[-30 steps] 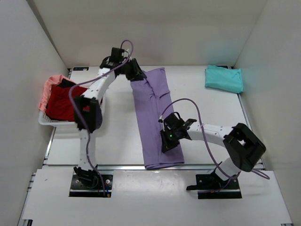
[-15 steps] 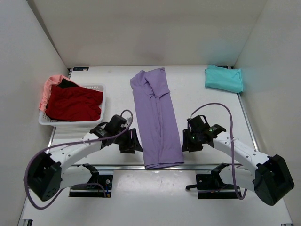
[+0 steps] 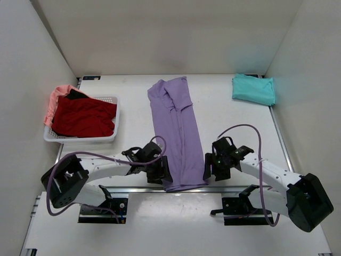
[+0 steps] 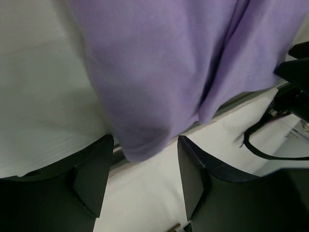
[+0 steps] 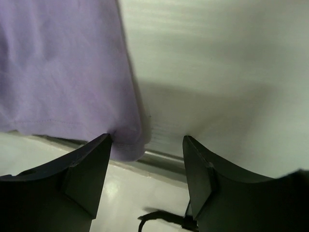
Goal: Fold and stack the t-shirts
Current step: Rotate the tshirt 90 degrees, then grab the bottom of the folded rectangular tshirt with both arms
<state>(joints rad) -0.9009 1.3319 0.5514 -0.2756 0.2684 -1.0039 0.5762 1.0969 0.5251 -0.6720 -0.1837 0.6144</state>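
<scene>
In the top external view, the lavender t-shirt is lying folded into a long strip down the middle of the worktop, its near hem reaching the front edge. The teal t-shirt is sitting folded in the far right corner. The red t-shirt is filling the white basket at the left, and the salmon-pink t-shirt is draping over the basket's far left rim. The left end effector is sitting low at the strip's near left corner and the right end effector at its near right corner.

In the left wrist view, the left end effector is standing wide, the lavender corner lying between its fingers, ungripped.

In the right wrist view, the right end effector is also gaping wide, with the lavender hem corner reaching in beside one finger.
</scene>
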